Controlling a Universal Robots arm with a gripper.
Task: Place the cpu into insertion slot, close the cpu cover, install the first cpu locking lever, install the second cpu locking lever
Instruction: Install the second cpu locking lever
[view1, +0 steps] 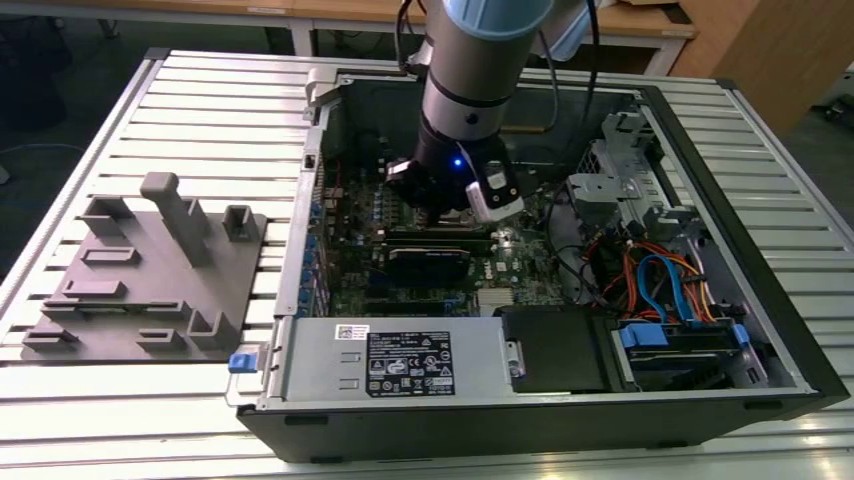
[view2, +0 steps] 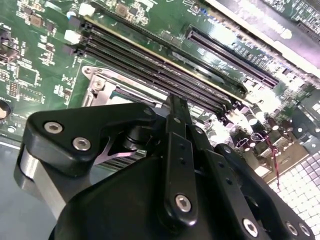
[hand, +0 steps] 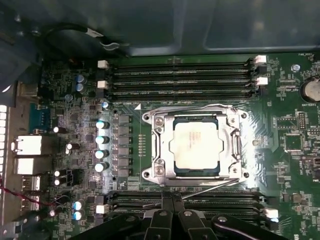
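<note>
silvery slats make up the counter (view1: 200, 100), and at the exterior view's left a grey fixture block (view1: 147, 285) with upright posts rests on them. to its right lies the open computer case (view1: 747, 300) with the green motherboard (view1: 350, 270) inside; a grey power supply (view1: 394, 365) sits along the near edge and a bundle of orange and blue cables (view1: 654, 280) lies toward the exterior view's right. the arm (view1: 474, 70) reaches down into the middle of the case, its gripper (view1: 447, 205) low over the board.

in the first wrist view, blue-topped capacitors (hand: 101, 145) stand in a column, then comes the insertion slot (hand: 150, 145) with its silvery rim and corner screws. the cpu (hand: 193, 145) lies flat inside it, dull metal top up. the cpu cover (hand: 232, 145) is down around the chip, framing it. one thin locking lever (hand: 192, 109) runs along the side toward the memory slots (hand: 180, 80), and a second locking lever (hand: 210, 185) slants beside the opposite edge. the black gripper (hand: 172, 197) sits just beside that edge, over another row of memory slots.

in the second wrist view the gripper (view2: 177, 107) has its jaws drawn together into a narrow tip, holding nothing, poised close above the socket's metal frame (view2: 100, 87).
</note>
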